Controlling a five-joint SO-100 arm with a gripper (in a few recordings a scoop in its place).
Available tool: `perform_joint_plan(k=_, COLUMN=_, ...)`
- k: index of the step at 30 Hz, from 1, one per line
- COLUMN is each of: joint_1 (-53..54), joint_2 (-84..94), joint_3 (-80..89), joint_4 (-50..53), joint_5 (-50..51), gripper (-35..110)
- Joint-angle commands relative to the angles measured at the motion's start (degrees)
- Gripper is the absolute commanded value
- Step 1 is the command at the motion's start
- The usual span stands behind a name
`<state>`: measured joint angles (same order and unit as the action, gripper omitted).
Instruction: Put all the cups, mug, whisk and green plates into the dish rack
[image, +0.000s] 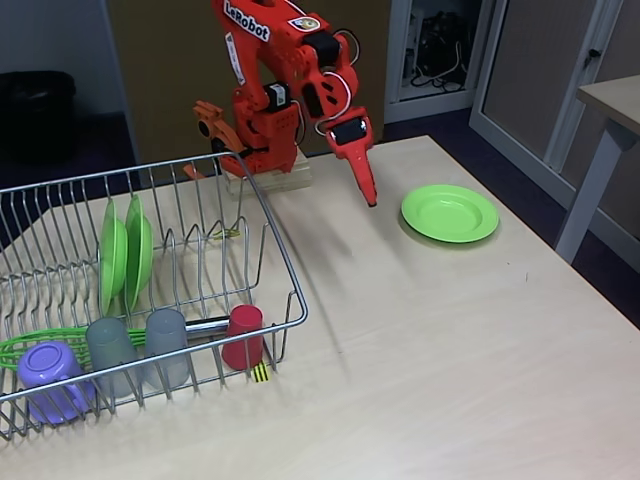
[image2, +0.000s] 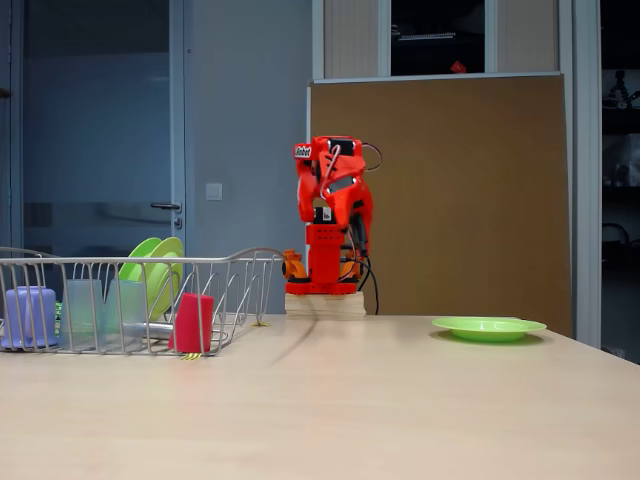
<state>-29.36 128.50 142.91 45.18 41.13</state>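
Plates stand on edge between the prongs of the dish rack (image: 150, 290), two lime-green ones (image: 125, 255) slotted upright to drain. Along its front edge sit the purple mug (image: 50, 375), two grey tumblers (image: 140, 345) and the red cup (image: 243, 337), with the green whisk (image: 40, 345) lying behind. One green plate (image: 450, 212) remains flat near the table's far right edge. The gripper (image: 368, 185) hangs beside it, partly open and empty.

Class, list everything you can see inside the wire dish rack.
Inside the dish rack: two green plates standing upright, a purple mug, two grey cups, a red cup, and the whisk lying behind the cups, its handle mostly covered.
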Motion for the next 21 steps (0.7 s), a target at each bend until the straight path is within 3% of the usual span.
perform_joint_plan(k=1, joint_1=-9.23, joint_2=-6.86, joint_3=-0.53, joint_4=-8.7, joint_5=15.12, gripper=42)
perform_joint_plan(k=9, joint_1=-21.53, joint_2=-20.57, joint_3=-4.92, joint_4=-20.57, joint_5=40.61, gripper=45)
perform_joint_plan(k=21, joint_1=-26.02, joint_2=-38.76, joint_3=-4.39, joint_4=-45.09, joint_5=58.01, gripper=46)
